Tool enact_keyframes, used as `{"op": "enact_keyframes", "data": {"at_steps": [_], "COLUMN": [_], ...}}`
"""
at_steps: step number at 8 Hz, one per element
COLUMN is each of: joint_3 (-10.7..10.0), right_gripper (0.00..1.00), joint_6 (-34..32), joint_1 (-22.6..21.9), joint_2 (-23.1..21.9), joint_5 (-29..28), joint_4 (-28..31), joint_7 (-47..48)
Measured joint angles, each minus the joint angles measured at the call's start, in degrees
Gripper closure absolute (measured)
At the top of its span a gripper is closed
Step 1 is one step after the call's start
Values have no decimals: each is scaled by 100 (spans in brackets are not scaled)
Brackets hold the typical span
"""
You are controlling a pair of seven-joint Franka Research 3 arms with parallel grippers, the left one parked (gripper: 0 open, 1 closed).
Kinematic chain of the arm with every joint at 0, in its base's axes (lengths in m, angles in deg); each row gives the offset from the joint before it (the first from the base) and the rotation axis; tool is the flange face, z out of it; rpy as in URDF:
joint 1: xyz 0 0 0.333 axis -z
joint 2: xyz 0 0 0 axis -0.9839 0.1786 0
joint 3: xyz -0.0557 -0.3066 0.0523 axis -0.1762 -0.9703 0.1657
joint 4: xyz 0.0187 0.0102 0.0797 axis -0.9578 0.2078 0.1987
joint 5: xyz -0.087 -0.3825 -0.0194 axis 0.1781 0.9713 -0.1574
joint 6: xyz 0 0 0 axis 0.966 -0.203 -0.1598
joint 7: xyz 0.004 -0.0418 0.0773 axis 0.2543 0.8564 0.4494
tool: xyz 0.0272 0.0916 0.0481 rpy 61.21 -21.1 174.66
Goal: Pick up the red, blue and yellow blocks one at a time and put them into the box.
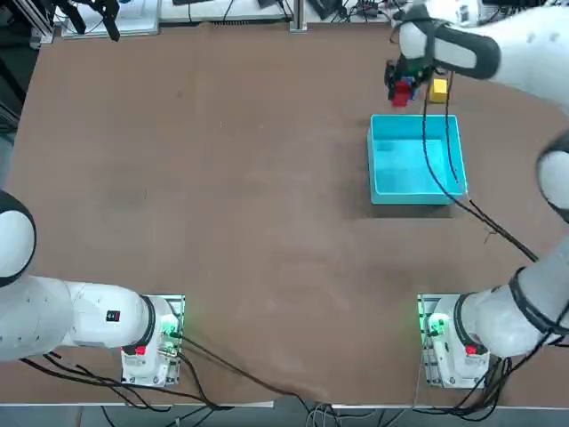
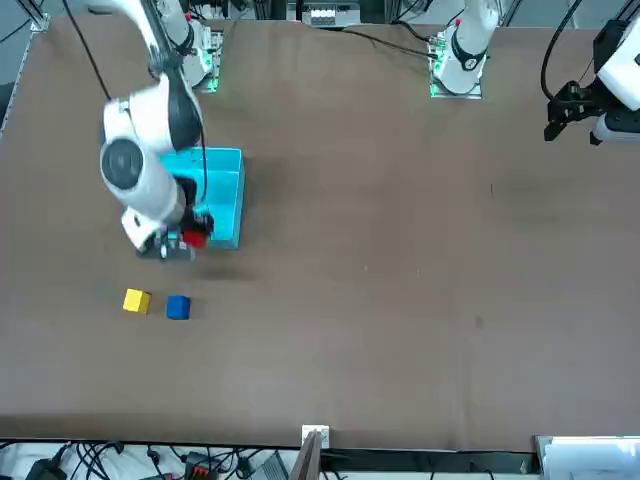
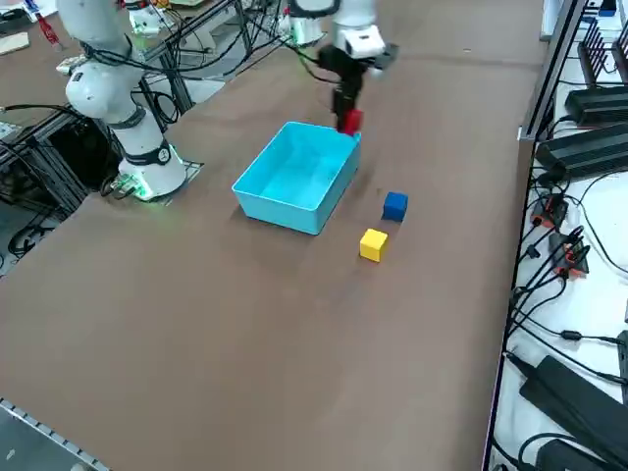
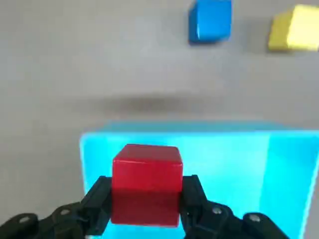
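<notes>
The right gripper (image 4: 145,204) is clenched on the red block (image 4: 146,184), one black finger pressed against each of two opposite sides; it hangs above the table at the far edge of the box (image 1: 412,165), the side away from the arm's base; the wrist view has the red block in front of the box's blue interior, raised rather than set down. The box, a light cyan-blue tray with upright walls, sits on the brown table (image 3: 245,343) on the right arm's side. Beyond the box, farther from the arm bases, the blue block (image 2: 178,307) and the yellow block (image 2: 136,301) rest on the tabletop, outside the box; the two lie near each other with bare table between them, the yellow one farther toward the robot's right. A black cable (image 1: 425,147) runs from the right arm (image 1: 516,53) and passes over the box in the top view.
</notes>
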Motion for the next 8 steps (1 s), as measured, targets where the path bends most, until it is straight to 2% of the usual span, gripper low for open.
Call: {"op": "enact_keyframes", "data": {"at_steps": [2, 3, 5, 7, 8], "joint_3": [20, 28, 32, 32, 32], "right_gripper": [30, 30, 28, 0, 0], "joint_6": [604, 991, 1480, 1520, 1447], "joint_1": [-86, -156, -253, -293, -300], "joint_2": [-611, -690, -681, -691, -744], "joint_5": [0, 0, 0, 0, 0], "joint_4": [1232, 1688, 2209, 2268, 2230], "joint_7": [7, 21, 32, 34, 34]}}
